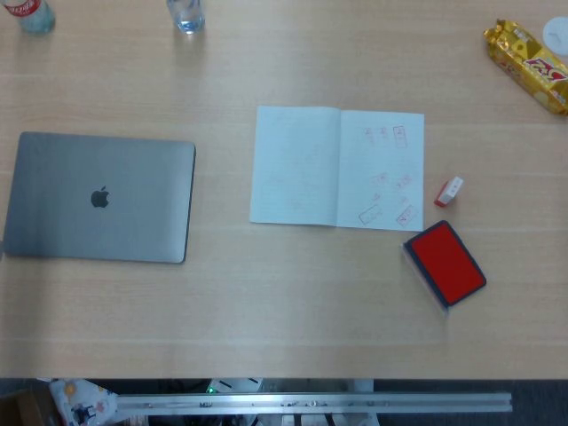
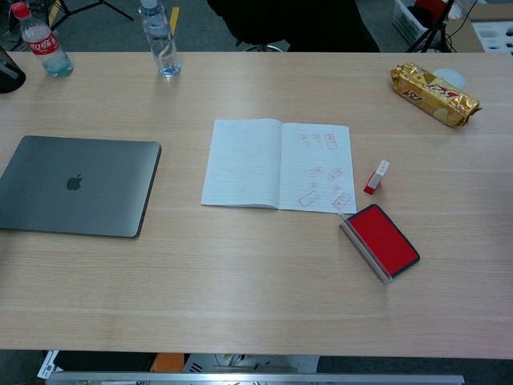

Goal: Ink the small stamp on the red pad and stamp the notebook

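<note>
Pale wooden table (image 2: pixel 240 273) is stretching wide, with neither robot hand showing in either view.

An open notebook (image 1: pixel 337 166) is lying mid-table, red marks dotting its right page; the small stamp (image 1: pixel 448 191) is resting just right of it, and the red pad (image 1: pixel 445 264) is sitting open near the notebook's lower right corner. A closed laptop (image 2: pixel 76 185) is lying far left, bottles (image 2: pixel 160 40) and a gold snack packet (image 2: pixel 434 95) are sitting along the far edge.

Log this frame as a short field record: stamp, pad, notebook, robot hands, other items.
stamp: small stamp lies on table, right of notebook, untouched
pad: red pad open, near the notebook's lower right corner
notebook: notebook open, red marks on right page only
robot hands: neither in view
other: closed laptop, two bottles, gold snack packet
</note>
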Controlling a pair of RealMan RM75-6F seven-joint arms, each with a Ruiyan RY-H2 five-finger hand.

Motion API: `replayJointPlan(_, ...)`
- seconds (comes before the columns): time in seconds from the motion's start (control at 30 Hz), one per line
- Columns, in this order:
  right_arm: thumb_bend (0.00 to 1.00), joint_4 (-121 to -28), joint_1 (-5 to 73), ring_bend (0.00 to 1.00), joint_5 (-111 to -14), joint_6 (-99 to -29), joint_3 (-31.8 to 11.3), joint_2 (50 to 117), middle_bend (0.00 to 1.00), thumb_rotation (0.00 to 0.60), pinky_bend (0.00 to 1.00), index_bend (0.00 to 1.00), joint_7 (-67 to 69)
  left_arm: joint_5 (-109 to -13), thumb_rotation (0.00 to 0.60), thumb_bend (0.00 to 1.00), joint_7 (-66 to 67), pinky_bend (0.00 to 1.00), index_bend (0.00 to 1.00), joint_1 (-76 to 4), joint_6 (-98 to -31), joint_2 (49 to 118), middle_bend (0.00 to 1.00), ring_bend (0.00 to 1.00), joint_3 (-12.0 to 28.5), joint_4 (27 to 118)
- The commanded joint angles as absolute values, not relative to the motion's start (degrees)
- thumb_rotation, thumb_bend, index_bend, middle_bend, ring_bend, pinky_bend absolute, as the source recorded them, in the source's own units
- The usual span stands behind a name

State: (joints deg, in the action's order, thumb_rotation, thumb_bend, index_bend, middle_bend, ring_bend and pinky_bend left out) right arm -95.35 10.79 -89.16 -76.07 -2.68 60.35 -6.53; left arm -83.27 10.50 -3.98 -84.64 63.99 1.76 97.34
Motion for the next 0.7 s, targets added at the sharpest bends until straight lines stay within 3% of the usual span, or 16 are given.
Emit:
replayJointPlan(0.03, 0.13, -95.3, 14.8, 0.34, -91.2, -71.3, -2.8, 60.4, 0.4, 0.6, 0.37, 0.4, -8.8, -83.2, 0.6, 0.21, 10.3, 0.09, 0.04, -4.0, -84.4, 63.7, 0.01, 0.05, 1.7, 97.6)
replayJointPlan(0.7, 0.13, -86.8, 30.9, 0.27, -84.4, -49.4, -4.9, 73.8, 0.36, 0.6, 0.37, 0.4, -19.6, -82.2, 0.6, 0.21, 8.8, 0.09, 0.04, -2.0, -85.5, 61.9, 0.0, 0.05, 0.8, 98.5)
